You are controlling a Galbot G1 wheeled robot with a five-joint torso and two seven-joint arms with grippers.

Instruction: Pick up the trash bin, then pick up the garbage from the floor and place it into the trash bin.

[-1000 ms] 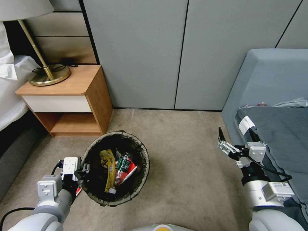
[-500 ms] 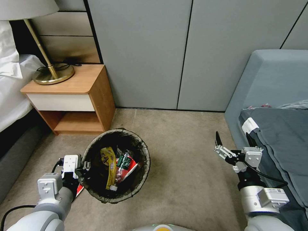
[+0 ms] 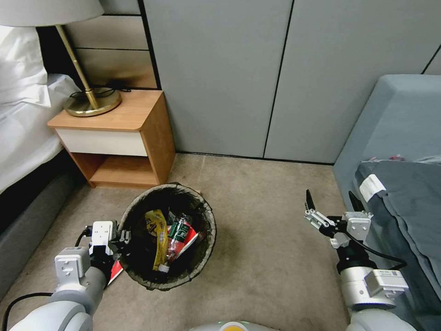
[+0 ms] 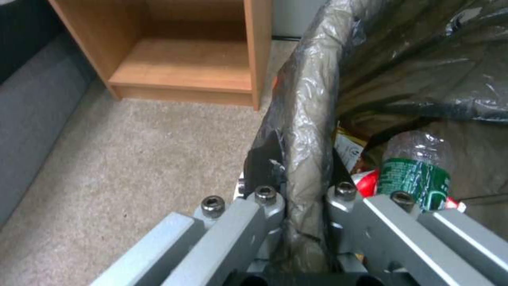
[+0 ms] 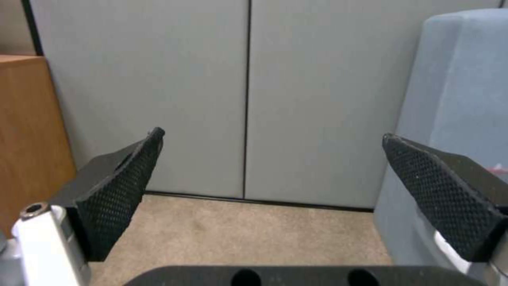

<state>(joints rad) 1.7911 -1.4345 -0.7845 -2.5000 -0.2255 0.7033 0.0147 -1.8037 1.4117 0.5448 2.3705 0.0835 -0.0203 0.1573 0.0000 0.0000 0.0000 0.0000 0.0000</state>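
head view: high, tilted down over carpet toward grey wall panels [image 3: 220,73] | left wrist view: pressed close behind left gripper [image 4: 304,198], facing nightstand [image 4: 185,51] beyond it | right wrist view: low behind right gripper [image 5: 270,190], looking ahead between its fingers at the panels | shared: panels, carpet, nightstand

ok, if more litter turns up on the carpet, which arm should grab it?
Right, probably. The right gripper hangs open and empty above the carpet, while the left gripper is clamped on the trash bin rim, so it's occupied.
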